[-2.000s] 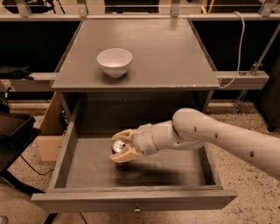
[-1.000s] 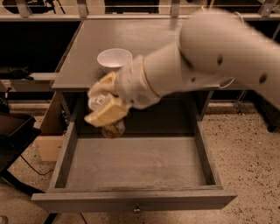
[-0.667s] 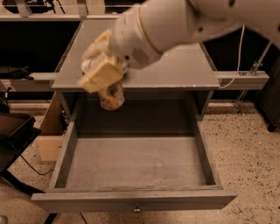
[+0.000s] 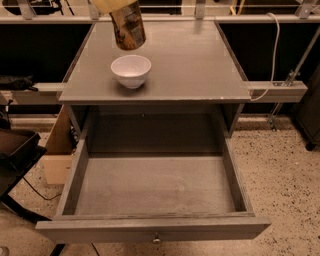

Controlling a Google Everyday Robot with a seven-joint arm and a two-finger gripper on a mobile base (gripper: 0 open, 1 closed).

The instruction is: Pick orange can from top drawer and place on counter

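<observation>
At the upper left of the frame we see only the lowest part of the gripper [image 4: 114, 5], a cream-coloured edge cut off by the top border. The rest of the arm lies out of view above it, so we cannot tell its pose beyond that it reaches in from the top. The gripper is clamped on the upper end of the orange can [image 4: 129, 27], which hangs in the air below it. The can tilts slightly, with its lower end leaning toward the right.

In the picture the can sits over the left part of the counter [image 4: 195, 65], just above the white bowl [image 4: 131, 70] and apart from it. The bowl stands upright on the counter's left half, near the front edge.

In the lower half of the frame the top drawer [image 4: 155, 187] stands pulled fully open, its flat grey bottom showing, with a small knob [image 4: 157, 240] at the middle of its front. A cardboard box [image 4: 56, 152] sits on the floor to the left of the cabinet, and a pale cable [image 4: 273, 47] hangs at the upper right.
</observation>
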